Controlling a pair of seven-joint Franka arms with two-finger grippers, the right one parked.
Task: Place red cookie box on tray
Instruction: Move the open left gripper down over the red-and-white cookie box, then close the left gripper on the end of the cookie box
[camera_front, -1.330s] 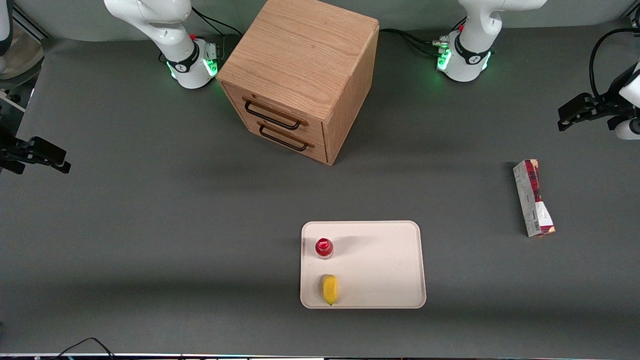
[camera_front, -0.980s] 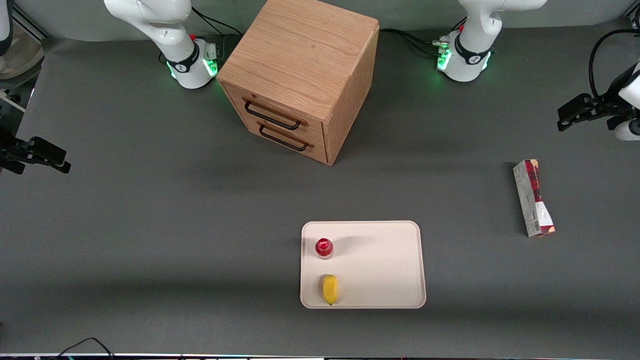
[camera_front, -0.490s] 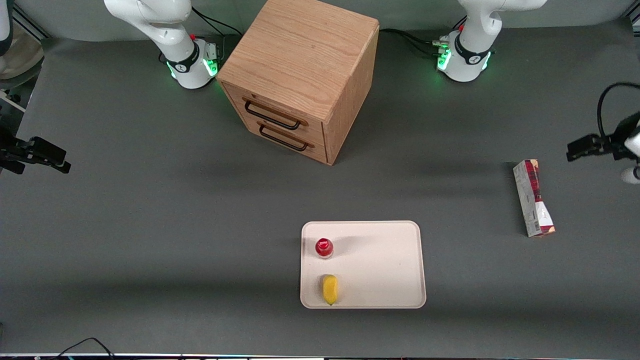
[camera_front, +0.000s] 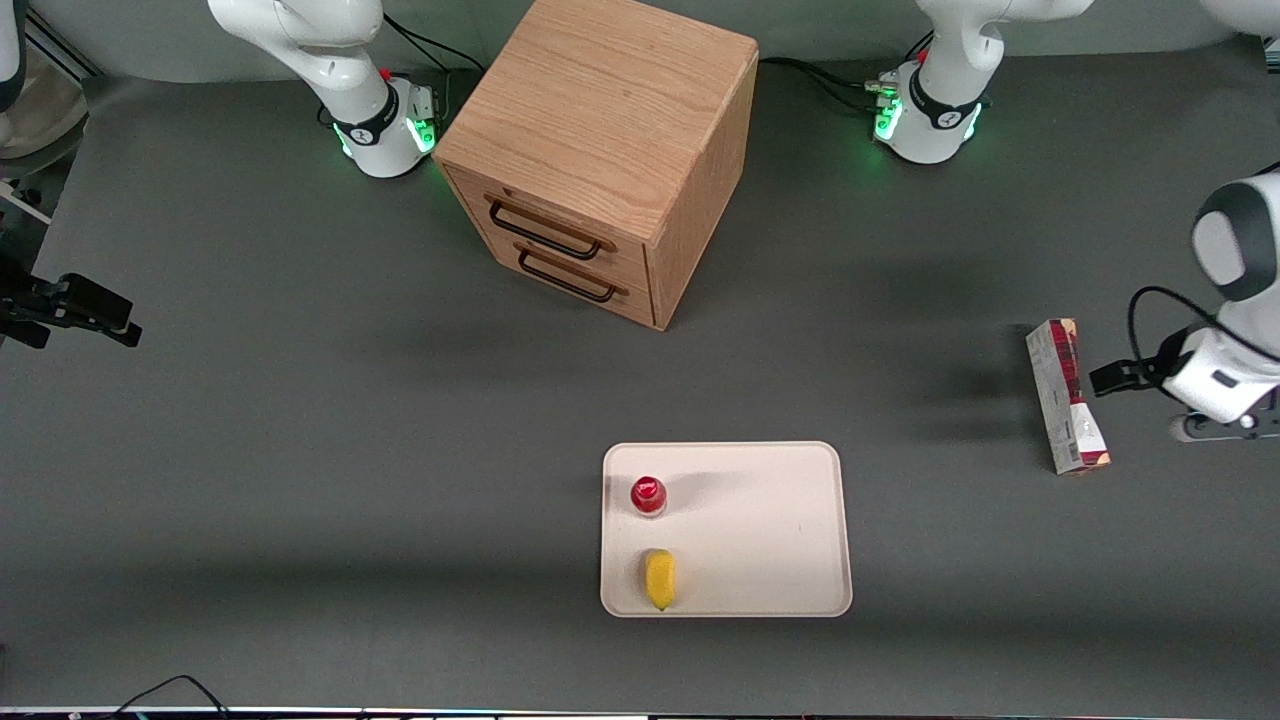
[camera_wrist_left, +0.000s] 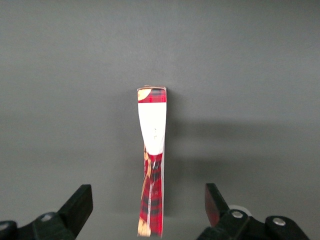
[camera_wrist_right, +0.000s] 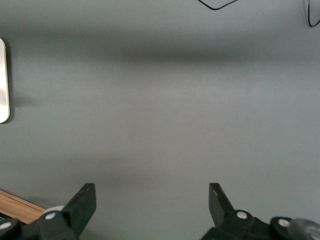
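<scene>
Only wrist-seen: gripper (camera_wrist_left: 148, 205) fingers (camera_wrist_left: 80, 202) apart.

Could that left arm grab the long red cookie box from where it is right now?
Probably yes. The left gripper hovers above the long, narrow red cardboard cookie box with its jaws open wide, one on each side. The box lies alone on the grey table, with nothing beside it.
</scene>
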